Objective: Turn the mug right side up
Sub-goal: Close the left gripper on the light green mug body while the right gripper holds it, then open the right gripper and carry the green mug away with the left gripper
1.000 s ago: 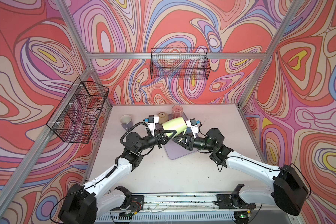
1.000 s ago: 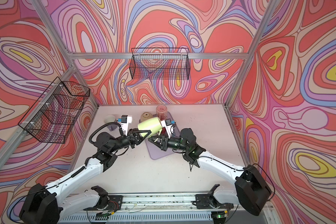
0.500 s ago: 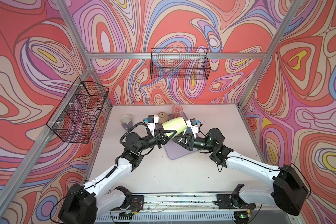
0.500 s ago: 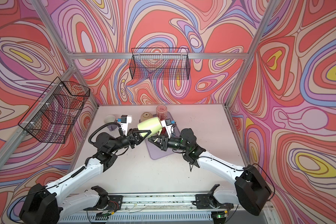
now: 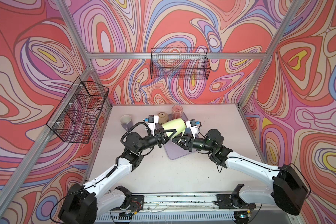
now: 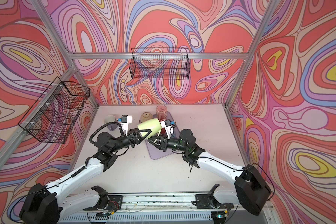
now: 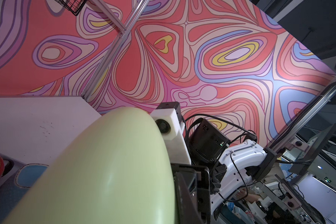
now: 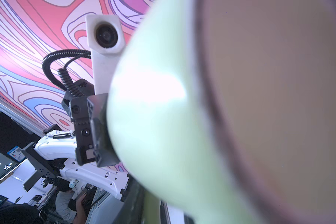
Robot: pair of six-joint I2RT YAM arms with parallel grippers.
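Note:
A pale green mug (image 5: 174, 126) (image 6: 149, 126) hangs tilted on its side in the air above a lavender tray (image 5: 175, 153). My left gripper (image 5: 168, 135) (image 6: 144, 134) is shut on the mug's wall at its left end; one dark finger (image 7: 188, 194) lies against the green side (image 7: 105, 164). My right gripper (image 5: 177, 140) (image 6: 152, 141) comes in from the right, its jaws a little apart around the mug's handle (image 8: 151, 209). The mug's body (image 8: 163, 126) fills most of the right wrist view.
Behind the held mug stand a lilac mug (image 5: 126, 121), an upturned brown cup (image 5: 163, 117) and a pink patterned cup (image 5: 176, 111). Wire baskets hang on the back wall (image 5: 178, 64) and on the left wall (image 5: 78, 110).
The right gripper's jaws have parted slightly around the handle. The mug and both arms stay almost where they were.

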